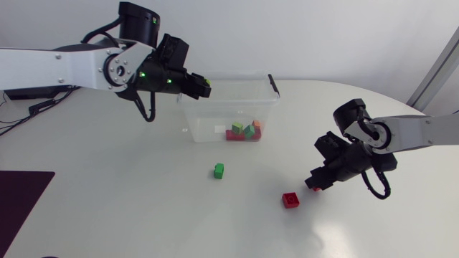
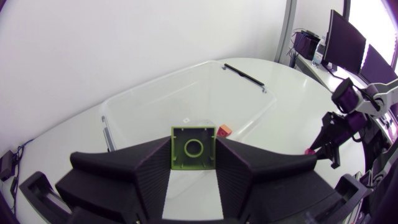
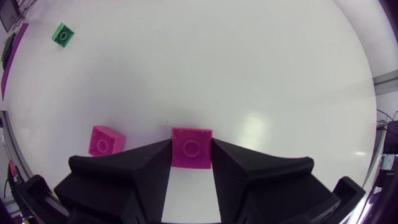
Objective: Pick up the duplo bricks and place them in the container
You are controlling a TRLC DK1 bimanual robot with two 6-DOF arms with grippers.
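The left arm [image 1: 64,68] reaches in over the bench [image 1: 129,215]. The left fingers [image 2: 155,168] are closed on a green brick [image 2: 194,147], pinching it from both sides with its hollow underside facing the wrist camera. They hold it in the air at the near left rim of the container [image 1: 269,100], a clear plastic tub standing at the back of the bench. Inside the tub a small heap of bricks [image 1: 244,132] (red, green and orange) lies against the front wall.

The right arm [image 1: 423,132] comes in low on the other side. The right fingers [image 3: 155,165] grip a red brick [image 3: 191,148] between them, hollow underside up, down at bench level; I cannot tell whether it rests on the surface or is just off it. A second red brick [image 3: 104,140] lies flat just beside the right fingers, apart from the held one. A second green brick [image 1: 219,170] sits alone on the bench, in front of the container and well apart from both red bricks.
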